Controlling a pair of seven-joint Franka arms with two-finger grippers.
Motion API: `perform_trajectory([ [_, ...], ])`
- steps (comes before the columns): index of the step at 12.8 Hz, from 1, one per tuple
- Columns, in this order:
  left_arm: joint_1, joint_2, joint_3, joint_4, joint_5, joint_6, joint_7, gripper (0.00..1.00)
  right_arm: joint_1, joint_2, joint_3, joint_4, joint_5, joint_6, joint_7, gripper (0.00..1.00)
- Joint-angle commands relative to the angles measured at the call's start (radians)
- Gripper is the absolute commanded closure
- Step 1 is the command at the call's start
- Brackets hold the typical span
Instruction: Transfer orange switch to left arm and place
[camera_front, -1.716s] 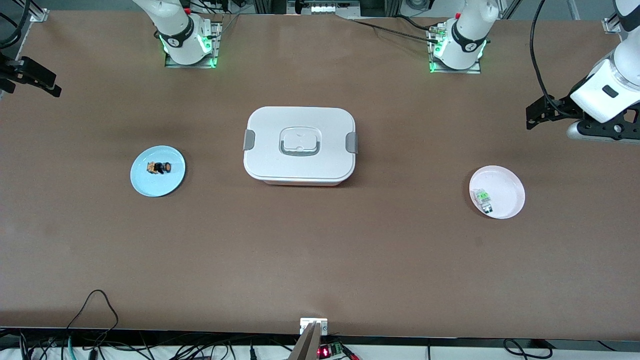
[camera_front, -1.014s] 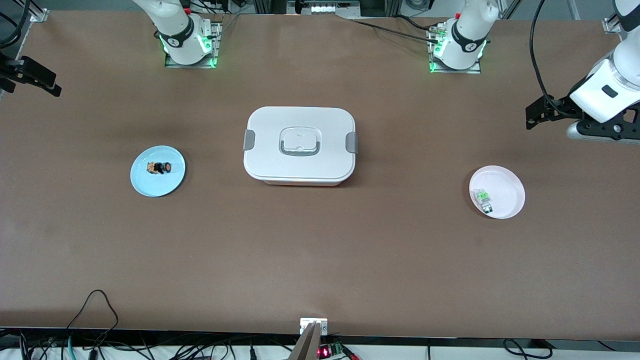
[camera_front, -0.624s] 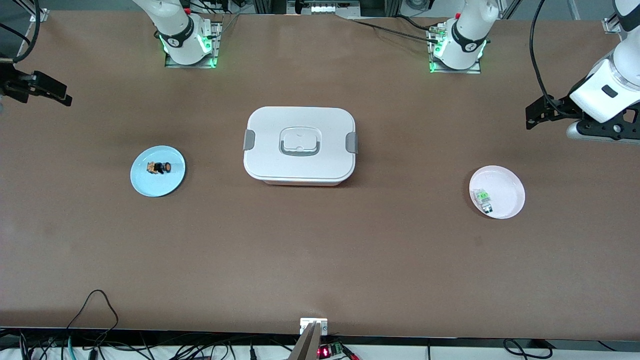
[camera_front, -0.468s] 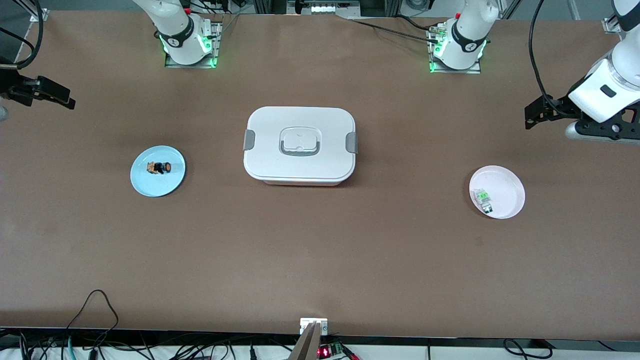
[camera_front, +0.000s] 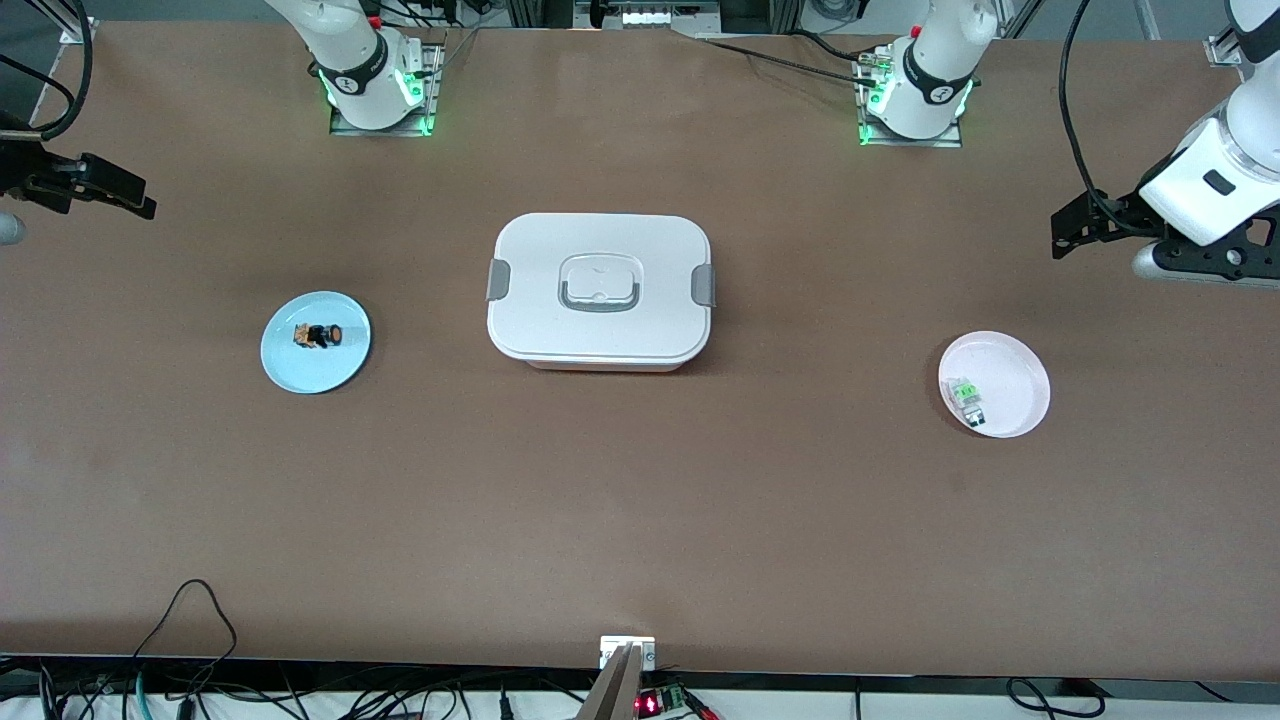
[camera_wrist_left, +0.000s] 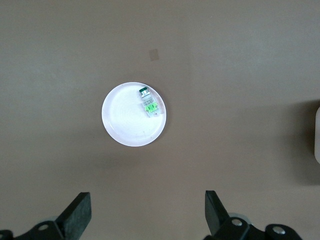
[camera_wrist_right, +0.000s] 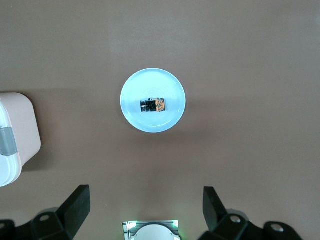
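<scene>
The orange switch, a small black block with orange markings, lies on a light blue plate toward the right arm's end of the table. In the right wrist view the switch sits mid-plate, well away from my open, empty right gripper. That right gripper hangs over the table at its own end. The white lidded box stands at the table's middle. My left gripper hovers open and empty over the table at the left arm's end.
A pale pink plate holding a clear-white component with green parts lies toward the left arm's end, below the left gripper in its wrist view. The box's corner shows beside the blue plate. Cables trail along the table's near edge.
My right gripper has come a little inward over the table from its end, toward the blue plate. The left arm has hardly moved. Switch, box and plates stay put.
</scene>
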Motion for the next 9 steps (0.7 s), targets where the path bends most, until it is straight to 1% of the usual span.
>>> perform_trajectory([
  [1, -0.004, -0.006, 0.004, 0.009, 0.014, -0.015, 0.003, 0.00, 0.002, 0.010, -0.002, 0.022, 0.012, -0.011, -0.015, 0.00],
  [5, -0.004, -0.006, 0.006, 0.008, 0.014, -0.015, 0.003, 0.00, 0.010, 0.033, -0.001, 0.020, 0.007, -0.018, 0.000, 0.00],
  [9, -0.004, -0.008, 0.004, 0.008, 0.014, -0.015, 0.003, 0.00, 0.010, 0.103, -0.004, 0.019, 0.010, 0.005, -0.014, 0.00],
])
